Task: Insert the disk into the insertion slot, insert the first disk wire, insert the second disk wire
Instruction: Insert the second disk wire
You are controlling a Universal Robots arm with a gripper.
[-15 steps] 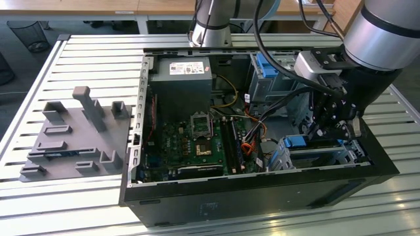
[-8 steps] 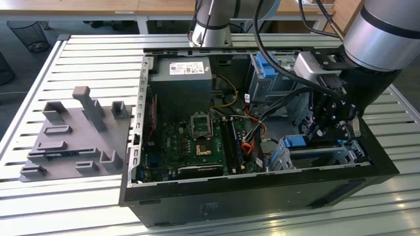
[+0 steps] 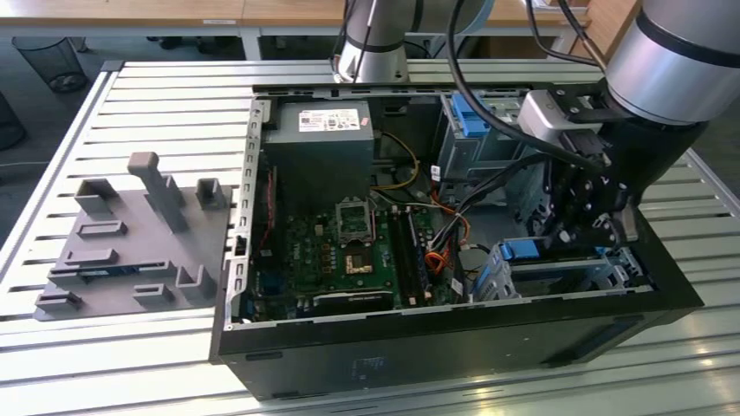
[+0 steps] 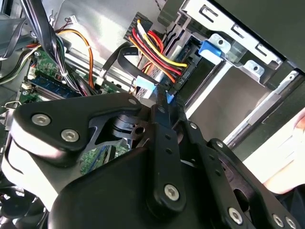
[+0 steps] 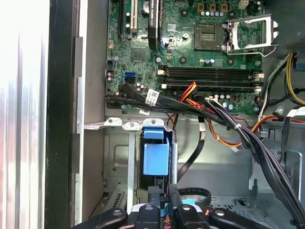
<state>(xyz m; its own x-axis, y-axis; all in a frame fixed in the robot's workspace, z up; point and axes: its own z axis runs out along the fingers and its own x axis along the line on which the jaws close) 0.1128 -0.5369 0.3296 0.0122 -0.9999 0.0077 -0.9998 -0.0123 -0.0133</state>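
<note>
One disk [image 5: 156, 160], marked by its bright blue carrier, sat inside the insertion slot [image 5: 125, 157], the low silver perforated cage at the corner of the open computer case [image 3: 463, 334]; in the exterior view the same blue carrier [image 3: 522, 250] showed at the case's corner toward that view's right. In the second wrist view the blue carrier tab [image 4: 213, 49] lay at the mouth of the metal cage [image 4: 248, 52], next to a bundle of red, yellow and orange wires [image 4: 155, 50] ending in a black connector. The hand [image 5: 163, 198] was lowered into the case directly over the disk's end, its black fingers [image 5: 173, 195] close together around a small light-blue connector [image 4: 145, 87]; whether they actually gripped it could not be told. Beyond the cage lay the green motherboard [image 5: 190, 52] with its memory slots and processor socket, crossed by black cables [image 5: 228, 119]. A grey power supply [image 3: 318, 139] occupied the far corner of the case. The case rested on a slatted metal table [image 3: 151, 95], and a grey fixture plate [image 3: 127, 238] with upright blocks lay on it toward the exterior view's left.
</note>
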